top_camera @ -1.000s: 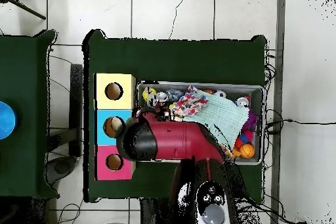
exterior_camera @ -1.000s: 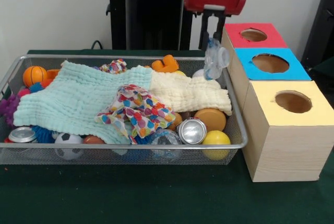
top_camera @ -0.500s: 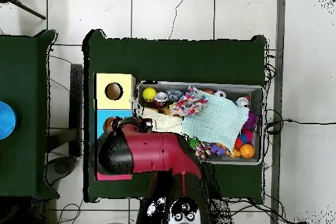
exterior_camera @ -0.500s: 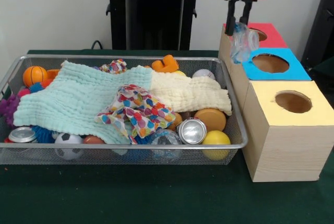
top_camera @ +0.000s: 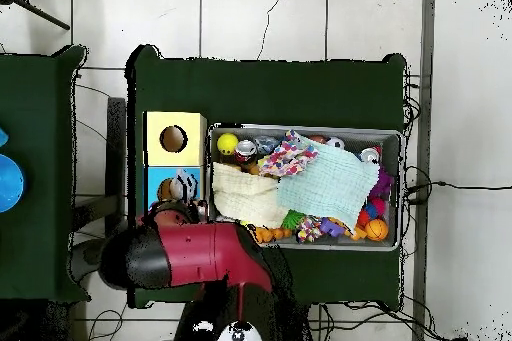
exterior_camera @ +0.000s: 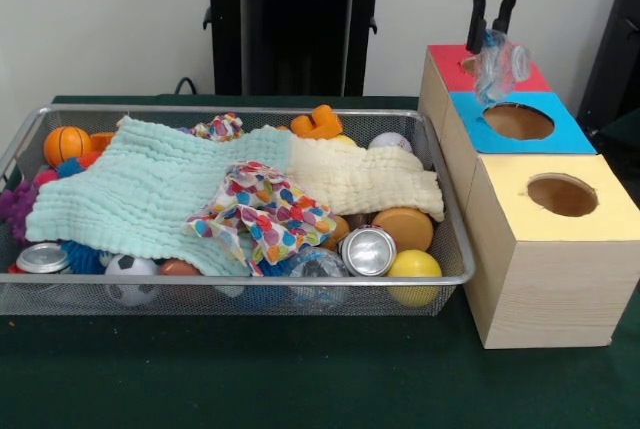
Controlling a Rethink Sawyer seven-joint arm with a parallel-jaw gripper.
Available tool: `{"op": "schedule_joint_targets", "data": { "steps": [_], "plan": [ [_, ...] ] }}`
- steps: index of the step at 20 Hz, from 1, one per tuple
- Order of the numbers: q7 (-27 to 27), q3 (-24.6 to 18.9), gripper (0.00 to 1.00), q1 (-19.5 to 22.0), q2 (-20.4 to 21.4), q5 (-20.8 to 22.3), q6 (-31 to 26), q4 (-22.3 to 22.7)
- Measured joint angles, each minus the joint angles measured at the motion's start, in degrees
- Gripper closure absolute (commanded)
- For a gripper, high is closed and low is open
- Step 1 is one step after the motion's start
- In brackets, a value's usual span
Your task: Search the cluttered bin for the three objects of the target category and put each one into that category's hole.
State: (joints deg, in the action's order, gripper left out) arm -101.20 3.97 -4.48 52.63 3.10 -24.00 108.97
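- Black two-fingered gripper [exterior_camera: 492, 31] is clamped on a crumpled clear plastic bottle [exterior_camera: 498, 66].
- Bottle hangs above the blue-topped box, beside its hole.

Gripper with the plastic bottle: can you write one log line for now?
gripper: shut on clear bottle | position: above blue box | bin: cluttered

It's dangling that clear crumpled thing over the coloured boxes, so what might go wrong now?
The gripper pinches the crumpled clear bottle only by its top, so it might slip early. It hangs over the blue box, at the edge of its hole, so a drop now could hit a lid and bounce off. Crumpled plastic may also catch on a hole's rim.
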Motion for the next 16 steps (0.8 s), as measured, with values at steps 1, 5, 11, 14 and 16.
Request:
{"op": "schedule_joint_targets", "data": {
  "steps": [1,5,11,14,16],
  "plan": [
    [0.00,0.50,1.00,-0.74,0.01,-0.40,0.01,0.07],
    [-0.50,1.89,1.00,-2.78,0.01,-2.00,0.01,0.07],
    [-1.35,3.79,1.00,-5.02,-0.97,-3.98,0.00,0.07],
    [-1.35,4.34,1.00,-5.62,-1.63,-4.67,0.01,0.07],
    [-1.35,4.65,1.00,-5.91,-2.20,-5.24,0.01,0.07]
  ]
}}
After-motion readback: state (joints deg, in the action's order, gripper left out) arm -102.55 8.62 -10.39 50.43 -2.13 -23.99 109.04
